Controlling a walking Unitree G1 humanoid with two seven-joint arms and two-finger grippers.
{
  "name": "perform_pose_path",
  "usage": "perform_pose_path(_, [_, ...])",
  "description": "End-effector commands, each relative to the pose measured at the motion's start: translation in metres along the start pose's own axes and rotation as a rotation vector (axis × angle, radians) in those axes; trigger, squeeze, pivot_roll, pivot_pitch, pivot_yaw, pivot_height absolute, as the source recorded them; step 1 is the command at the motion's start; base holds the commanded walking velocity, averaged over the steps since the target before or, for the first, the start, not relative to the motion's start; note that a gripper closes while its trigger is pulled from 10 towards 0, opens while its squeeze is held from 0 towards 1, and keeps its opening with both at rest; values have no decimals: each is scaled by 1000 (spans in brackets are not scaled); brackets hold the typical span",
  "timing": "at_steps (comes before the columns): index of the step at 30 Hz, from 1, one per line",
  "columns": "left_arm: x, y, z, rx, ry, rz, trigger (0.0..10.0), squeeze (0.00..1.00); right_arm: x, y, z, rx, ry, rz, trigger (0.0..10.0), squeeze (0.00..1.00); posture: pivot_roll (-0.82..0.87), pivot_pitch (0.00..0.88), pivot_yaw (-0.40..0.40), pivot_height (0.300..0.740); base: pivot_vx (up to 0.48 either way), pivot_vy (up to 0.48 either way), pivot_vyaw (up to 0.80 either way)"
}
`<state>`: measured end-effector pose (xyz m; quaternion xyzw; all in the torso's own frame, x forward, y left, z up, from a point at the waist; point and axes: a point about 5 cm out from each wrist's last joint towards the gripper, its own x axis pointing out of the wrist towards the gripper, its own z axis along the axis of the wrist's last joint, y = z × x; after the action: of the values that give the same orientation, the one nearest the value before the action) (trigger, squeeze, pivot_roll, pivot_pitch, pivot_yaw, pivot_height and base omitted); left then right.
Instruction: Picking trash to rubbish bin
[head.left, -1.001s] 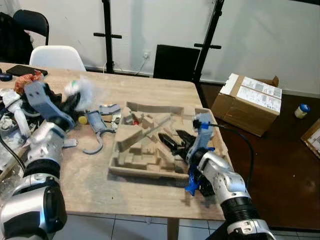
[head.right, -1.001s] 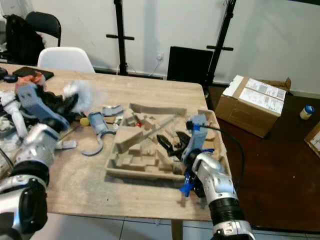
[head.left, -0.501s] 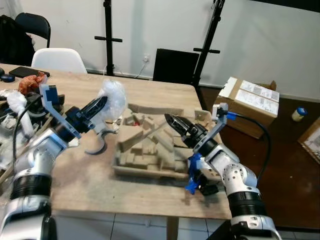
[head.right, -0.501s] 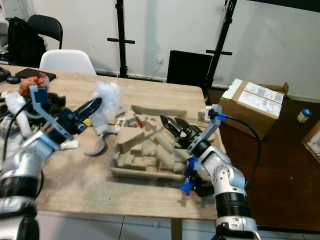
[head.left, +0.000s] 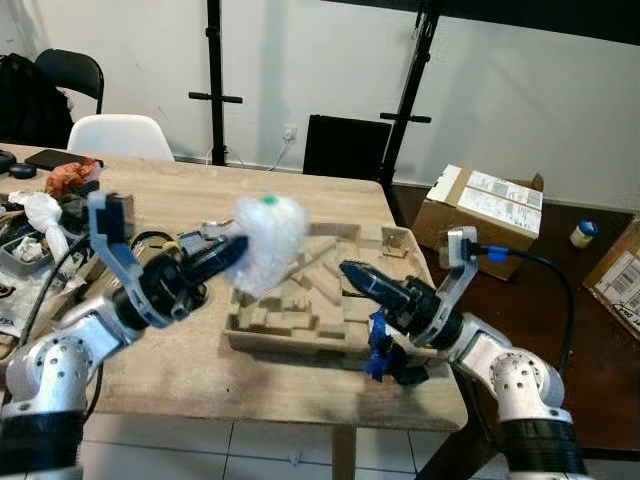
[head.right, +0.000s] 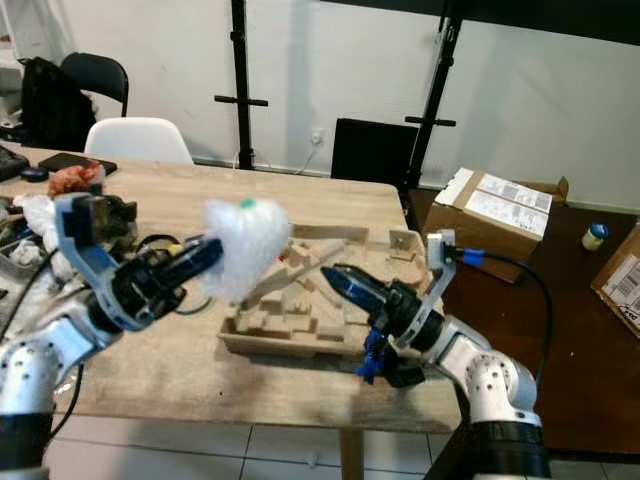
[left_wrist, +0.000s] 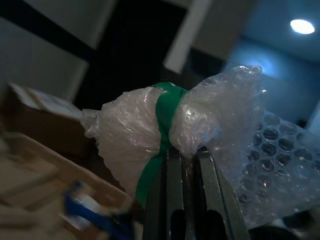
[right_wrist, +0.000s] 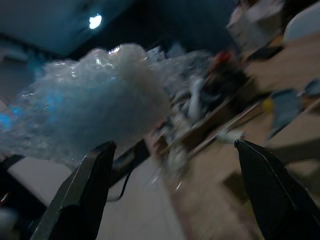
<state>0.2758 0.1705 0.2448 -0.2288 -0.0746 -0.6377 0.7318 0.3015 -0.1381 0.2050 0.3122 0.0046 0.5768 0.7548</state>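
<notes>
My left gripper (head.left: 236, 250) is shut on a wad of clear bubble wrap (head.left: 264, 238) bound with green tape, held in the air above the left end of a brown moulded-pulp tray (head.left: 262, 335). The left wrist view has the two fingers (left_wrist: 210, 192) pinching the bubble wrap (left_wrist: 130, 130) just under the tape. My right gripper (head.left: 350, 270) hovers over the tray's right half, pointing at the wad from a short way off. It is open, its fingers (right_wrist: 82, 195) spread wide with the bubble wrap (right_wrist: 100, 95) ahead of them.
The tray lies on a wooden table (head.left: 180, 375). Clutter and a red crumpled item (head.left: 66, 172) crowd the table's left end. A white chair (head.left: 108, 135) stands behind. A cardboard box (head.left: 480, 205) and a small bottle (head.left: 580, 233) sit on a dark brown table at right.
The left gripper has carried the bubble wrap up and rightwards from the table's left side to above the tray. The right gripper has risen out of the tray. The camera has shifted too.
</notes>
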Motion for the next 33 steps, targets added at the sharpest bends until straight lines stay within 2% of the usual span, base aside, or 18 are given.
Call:
perform_pose_path(1, [1,-6,-23,-52,184,11,0,0,-5,6,-10,0,94,30,10000,0,98,39,-80,740,0,0,0])
perform_pose_path(4, [1,-6,-23,-52,184,11,0,0,-5,6,-10,0,94,30,10000,0,98,39,-80,740,0,0,0])
perform_pose_path(6, [2,-4,-41,-84,280,57,0,0,-10,8,-18,-9,160,26,10000,0,96,44,-81,740,0,0,0])
perform_pose_path(9, [5,-9,-48,-112,318,46,0,0,-12,10,-21,-5,187,30,10000,0,95,46,-79,740,0,0,0])
perform_pose_path(12, [1,-15,-65,-136,500,34,0,0,-18,13,-26,-8,248,41,10000,0,94,48,-78,740,0,0,0])
perform_pose_path(13, [1,-15,-65,-136,500,34,0,0,-18,13,-26,-8,248,41,10000,0,94,48,-78,740,0,0,0])
perform_pose_path(15, [-3,-18,-75,-145,611,35,0,0,-24,14,-33,-36,328,43,10000,0,94,51,-76,740,0,0,0])
perform_pose_path(16, [-3,-18,-75,-145,611,35,0,0,-24,14,-33,-36,328,43,10000,0,94,51,-76,740,0,0,0])
perform_pose_path(20, [-9,-23,-91,-158,798,26,0,0,-38,13,-43,-76,473,40,10000,0,96,54,-77,740,0,0,0])
perform_pose_path(24, [-9,-28,-101,-176,873,4,0,0,-44,11,-45,-95,524,32,10000,0,97,58,-77,740,0,0,0])
perform_pose_path(26, [-9,-28,-101,-176,873,4,0,0,-44,11,-45,-95,524,32,10000,0,97,58,-77,740,0,0,0])
perform_pose_path(27, [-10,-31,-111,-182,934,-1,0,0,-48,9,-47,-121,570,20,10000,0,96,59,-77,740,0,0,0])
perform_pose_path(30, [-12,-32,-118,-186,976,2,0,0,-51,7,-49,-146,611,8,10000,0,96,59,-76,740,0,0,0])
perform_pose_path(33, [-20,-30,-126,-176,1074,20,0,0,-55,4,-52,-184,663,-6,10000,0,96,61,-76,740,0,0,0])
